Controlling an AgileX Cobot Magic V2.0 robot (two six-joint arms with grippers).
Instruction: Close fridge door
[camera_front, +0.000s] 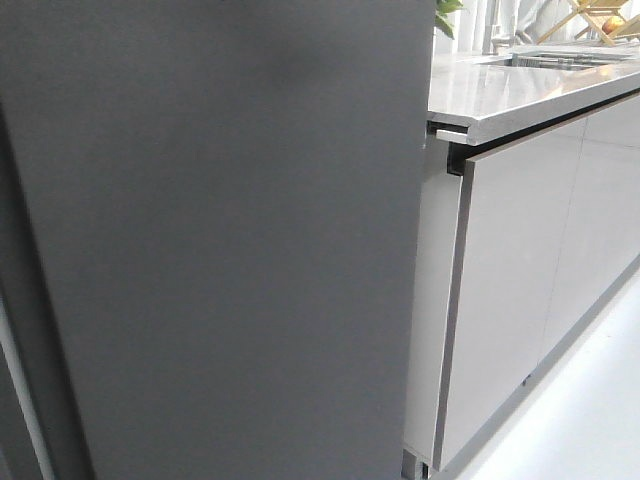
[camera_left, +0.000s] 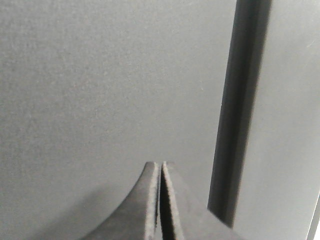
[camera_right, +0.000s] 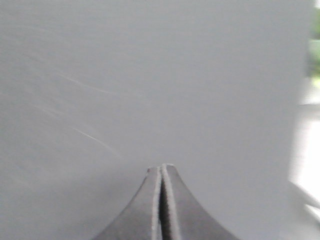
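The tall, flat, dark grey fridge door (camera_front: 220, 240) fills most of the front view, close to the camera. Just to its right are the shiny light-grey cabinet fronts (camera_front: 520, 290) under a pale grey countertop (camera_front: 520, 90). The left gripper (camera_left: 160, 167) is pressed closed and holds nothing, close to the grey door. The right gripper (camera_right: 161, 170) is closed and empty too, near a plain grey face

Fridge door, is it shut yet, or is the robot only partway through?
Hard to call finished. The fridge door fills the front view beside the cabinet fronts, and the left wrist view shows a dark gap along a grey panel, so it may not be fully home. In hand: the left gripper and right gripper, jaws shut, point at flat grey faces. Left: possibly a last push.
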